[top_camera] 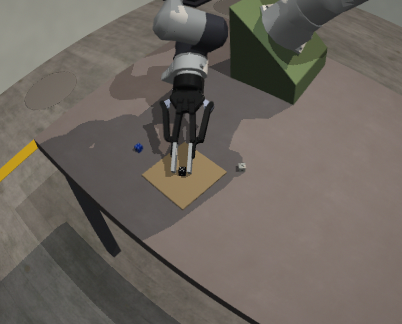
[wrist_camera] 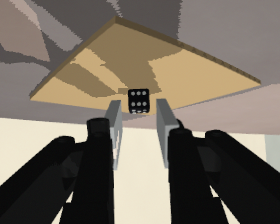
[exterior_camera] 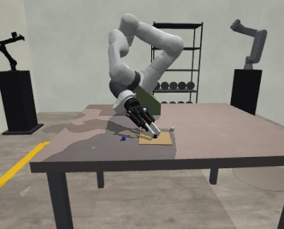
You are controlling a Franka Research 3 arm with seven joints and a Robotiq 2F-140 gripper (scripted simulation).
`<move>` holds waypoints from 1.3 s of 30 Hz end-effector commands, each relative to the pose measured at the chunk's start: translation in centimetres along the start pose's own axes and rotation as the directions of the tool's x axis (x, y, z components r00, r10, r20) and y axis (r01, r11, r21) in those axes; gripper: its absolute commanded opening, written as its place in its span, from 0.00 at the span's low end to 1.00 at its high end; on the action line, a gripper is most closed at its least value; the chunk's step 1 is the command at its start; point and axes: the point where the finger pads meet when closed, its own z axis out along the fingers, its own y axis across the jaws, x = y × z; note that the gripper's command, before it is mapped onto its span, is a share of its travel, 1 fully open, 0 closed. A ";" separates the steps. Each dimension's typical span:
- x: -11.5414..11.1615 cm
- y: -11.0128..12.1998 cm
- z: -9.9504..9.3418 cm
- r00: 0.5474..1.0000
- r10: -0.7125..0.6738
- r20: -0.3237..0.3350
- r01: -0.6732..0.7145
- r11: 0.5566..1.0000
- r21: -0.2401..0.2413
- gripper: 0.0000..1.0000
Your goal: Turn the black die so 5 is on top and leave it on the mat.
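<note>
The black die (top_camera: 182, 171) (wrist_camera: 139, 100) rests on the tan mat (top_camera: 200, 186) (exterior_camera: 164, 141) (wrist_camera: 124, 56), near the mat's middle in the top view. My gripper (top_camera: 182, 169) (exterior_camera: 155, 136) (wrist_camera: 139, 115) is tilted down over it, one finger on each side of the die. In the wrist view a narrow gap shows between each finger pad and the die, so the gripper is open and holds nothing. The face toward the wrist camera shows several white pips; I cannot read the top face. The mat lies flat on the table.
A blue die (top_camera: 138, 147) (exterior_camera: 123, 138) lies on the table left of the mat. A white die (top_camera: 241, 167) (exterior_camera: 172, 129) lies just off the mat's right corner. A green block (top_camera: 270, 55) (exterior_camera: 149, 101) stands behind, by the arm's base.
</note>
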 end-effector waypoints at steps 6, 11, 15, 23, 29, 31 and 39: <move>0.1 0.0 0.0 1.000 -0.002 0.001 0.002 1.000 -0.001 0.19; 0.1 0.0 0.0 1.000 -0.002 0.001 0.002 1.000 -0.001 0.19; 0.1 0.0 0.0 1.000 -0.002 0.001 0.002 1.000 -0.001 0.19; 0.1 0.0 0.0 1.000 -0.002 0.001 0.002 1.000 -0.001 0.19; 0.1 0.0 -0.3 1.000 -0.002 0.001 0.002 1.000 -0.001 0.19; 0.1 0.0 -0.7 1.000 -0.002 0.001 0.002 1.000 -0.001 0.19; 0.1 0.0 -3.2 1.000 -0.002 0.001 0.002 1.000 -0.001 0.19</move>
